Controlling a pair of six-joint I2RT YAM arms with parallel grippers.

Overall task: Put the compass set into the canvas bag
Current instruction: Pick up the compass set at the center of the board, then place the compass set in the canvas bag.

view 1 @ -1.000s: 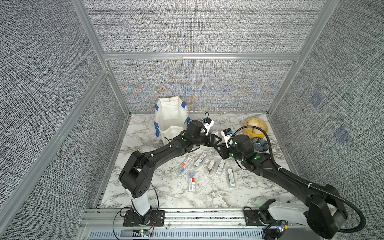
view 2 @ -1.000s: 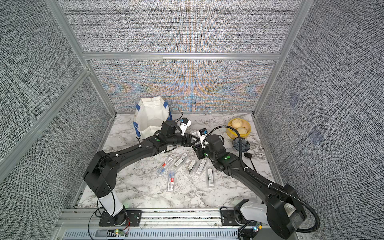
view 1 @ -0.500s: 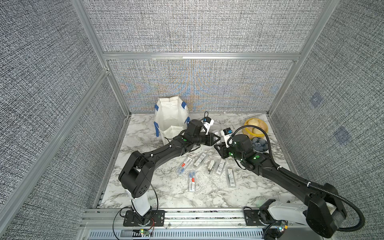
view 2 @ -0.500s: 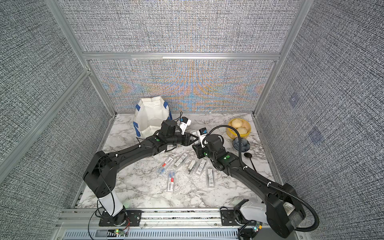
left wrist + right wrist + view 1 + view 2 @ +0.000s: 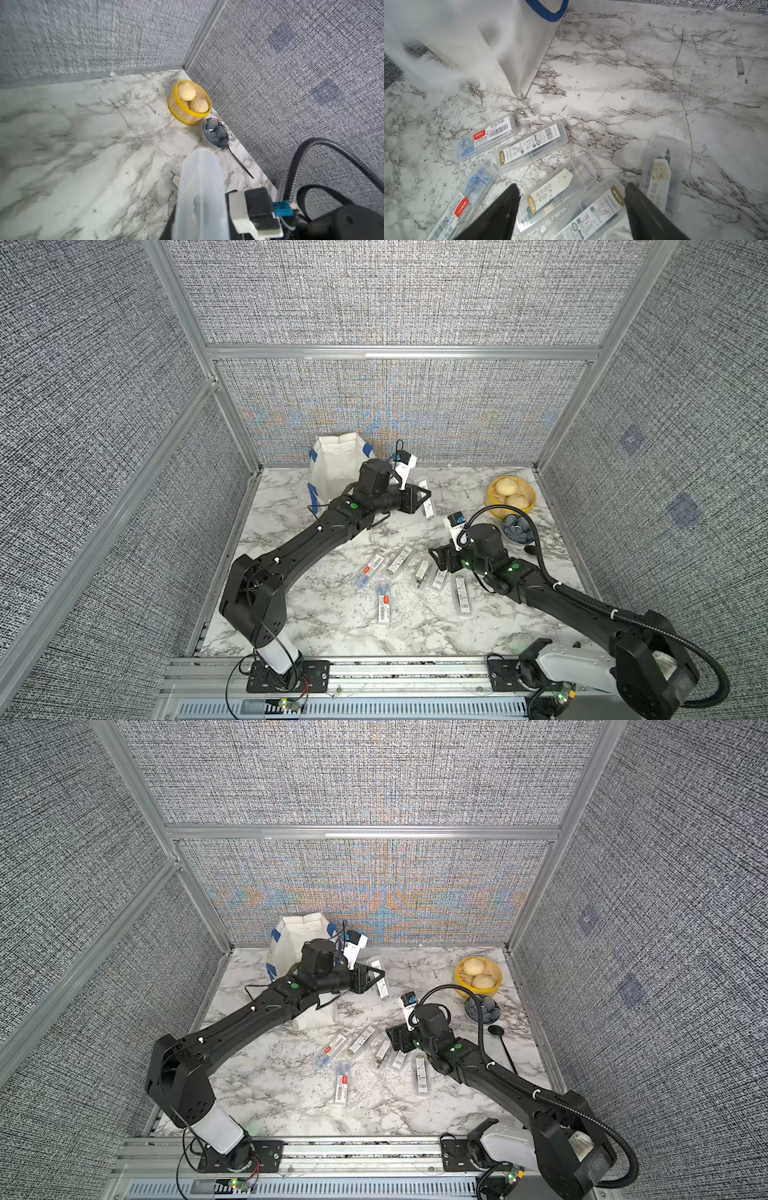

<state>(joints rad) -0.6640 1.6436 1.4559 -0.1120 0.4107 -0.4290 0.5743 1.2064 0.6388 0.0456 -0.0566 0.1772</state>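
While the left gripper clamps one clear plastic compass-set case just beside the upright white blue-handled canvas bag at the back-left corner of the marble desk, likely staging a drop-in, the right gripper hangs wide open over the loose cases.

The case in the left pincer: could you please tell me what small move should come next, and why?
Probably swing the left pincer over the bag: it is shut on the case, beside that bag, and the right pincer is open, apart from it.
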